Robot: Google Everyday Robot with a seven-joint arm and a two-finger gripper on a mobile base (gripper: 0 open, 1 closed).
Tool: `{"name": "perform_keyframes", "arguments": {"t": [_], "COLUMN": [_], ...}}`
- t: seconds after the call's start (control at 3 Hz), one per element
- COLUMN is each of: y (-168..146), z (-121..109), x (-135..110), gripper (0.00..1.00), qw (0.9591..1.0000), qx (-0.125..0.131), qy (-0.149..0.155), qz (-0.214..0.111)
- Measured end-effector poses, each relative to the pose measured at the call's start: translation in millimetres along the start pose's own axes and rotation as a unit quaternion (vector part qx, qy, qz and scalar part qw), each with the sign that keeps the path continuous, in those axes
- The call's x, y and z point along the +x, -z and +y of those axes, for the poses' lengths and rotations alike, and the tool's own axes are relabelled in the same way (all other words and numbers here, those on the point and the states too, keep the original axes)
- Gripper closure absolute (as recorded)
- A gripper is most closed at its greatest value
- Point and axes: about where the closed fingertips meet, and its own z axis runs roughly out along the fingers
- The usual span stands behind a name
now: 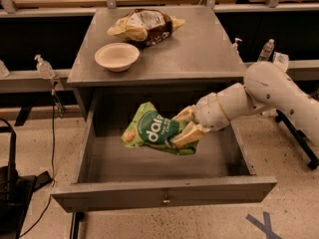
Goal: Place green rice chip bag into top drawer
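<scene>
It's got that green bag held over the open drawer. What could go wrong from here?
1. The gripper, over the right half of the top drawer, is opening on the green rice chip bag at its right end only; the glossy bag could slip out early.
2. The bag hangs tilted and crumpled; released so, it might land propped up and catch when the drawer shuts.
</scene>
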Motion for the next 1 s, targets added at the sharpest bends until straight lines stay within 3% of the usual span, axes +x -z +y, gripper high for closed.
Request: {"name": "perform_keyframes", "arguments": {"t": [0.67, 1.0], "y": [-2.0, -2.0], "z": [1.7, 1.7], "x": [-4.2, -4.2], "gripper": [0.0, 0.0], "qw": [1.0, 1.0], "qx": [-0.004, -0.004], "qy": [0.006, 0.006], "qz": [0.004, 0.004]}}
